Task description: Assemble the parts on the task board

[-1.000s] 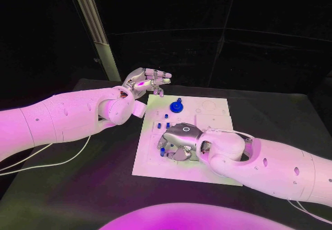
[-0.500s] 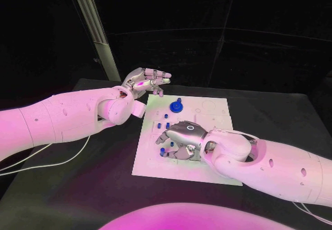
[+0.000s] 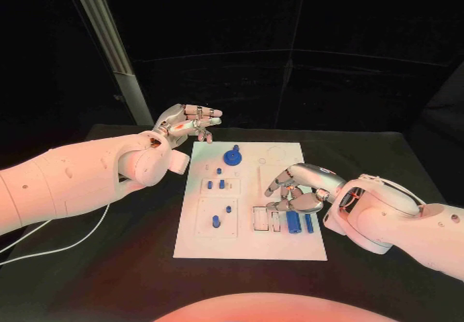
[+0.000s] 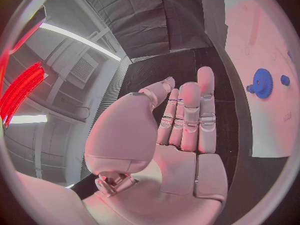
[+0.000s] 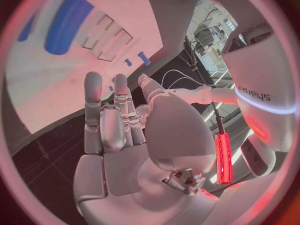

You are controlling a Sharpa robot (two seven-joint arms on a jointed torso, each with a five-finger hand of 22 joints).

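R hand (image 3: 298,187) is hovering over the task board (image 3: 249,248), fingers loosely curled, gripping nothing; long blue bar (image 3: 292,221) is lying just beneath, axis pointing away from robot. L hand (image 3: 186,122) is idling empty, farther off.

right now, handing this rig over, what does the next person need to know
Left hand: raised past the far left corner of the task board, fingers apart, holding nothing.
Right hand: over the board's right side just above the slot row, fingers spread, nothing in them.
Things: blue gear stands near the far edge; small blue pegs sit left of centre; blue bars lie beside the slots by the right hand.
Done: several parts look seated.
Left: some slots look unfilled; I cannot tell which part comes next.
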